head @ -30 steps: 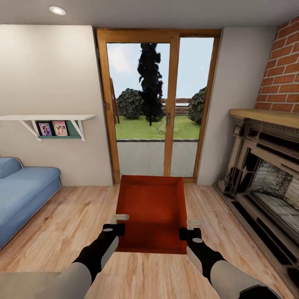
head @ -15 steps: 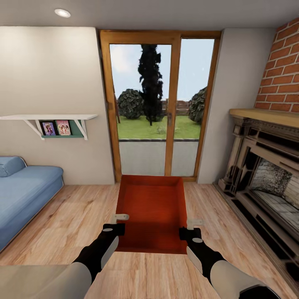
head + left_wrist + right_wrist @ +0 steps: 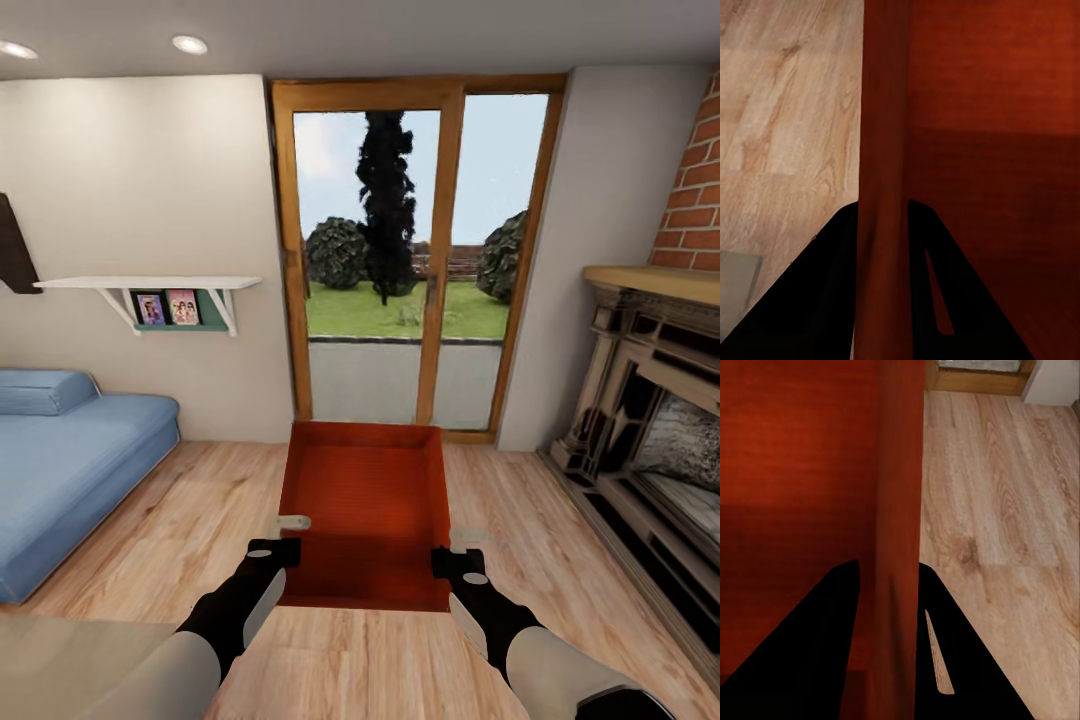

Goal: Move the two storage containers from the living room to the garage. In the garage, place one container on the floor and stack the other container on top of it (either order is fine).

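One orange-red storage container hangs in front of me above the light wood floor of the living room, held from both sides. My left gripper is shut on its left wall, which the left wrist view shows as an orange wall pinched between the two dark fingers. My right gripper is shut on the right wall in the same way. The bin is lidless and its inside is bare.
Wood-framed glass doors stand straight ahead beyond the bin. A blue sofa lies at the left under a white wall shelf. A dark fireplace with brick above lines the right side.
The whole room has slid to the right in the head view, so the camera has turned left. The container and both grippers keep the same place in the picture.
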